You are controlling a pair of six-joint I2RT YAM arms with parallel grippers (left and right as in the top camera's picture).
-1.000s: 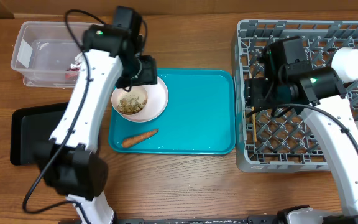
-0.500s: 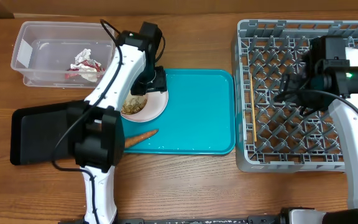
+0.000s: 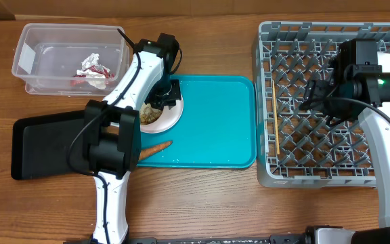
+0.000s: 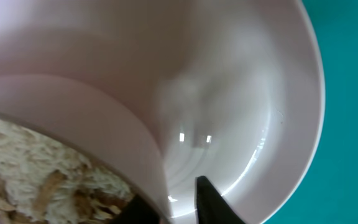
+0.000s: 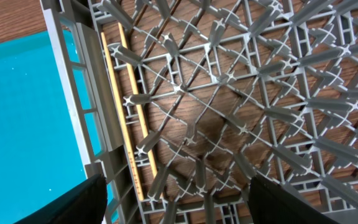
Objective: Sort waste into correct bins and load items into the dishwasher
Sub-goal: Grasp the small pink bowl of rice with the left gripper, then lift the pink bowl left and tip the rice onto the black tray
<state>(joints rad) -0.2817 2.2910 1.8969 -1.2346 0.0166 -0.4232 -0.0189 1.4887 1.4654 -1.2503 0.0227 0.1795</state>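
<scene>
Wooden tabletop (image 3: 215, 203), seen from above: bins far left, teal serving tray (image 3: 215, 122) in the middle, grey dish rack (image 3: 266, 169) on the right.

Left gripper (image 4: 169, 205): down at the far right rim of the pale bowl (image 3: 173, 118), which sits on the left end of the teal tray. In the wrist view the two dark fingertips (image 4: 210, 199) straddle a thin pink-white wall. The jaws appear to be still closing on that rim, though the frame is very close and cropped. Likely reason for a rim hold: the bowl can be lifted and tipped without touching its contents.

Bowl contents: beige food scraps (image 3: 147, 116), heaped toward the left side. These need emptying into a bin before the bowl goes to the rack.

Clear tub (image 3: 29, 41), far left: holds the red wrapper (image 3: 80, 80) and the white tissue (image 3: 92, 62), lying together.

Black tray (image 3: 46, 146), near left: nothing visible in it.

Carrot stick (image 3: 156, 148): loose on the teal tray, just near of the bowl, not yet binned.

Rack: chopsticks (image 5: 126, 106) lie flat along the left wall on the lattice. No bowls loaded that I can see.

Right gripper (image 5: 176, 202): hangs over the rack's left part, fingers spread wide, nothing between them.
</scene>
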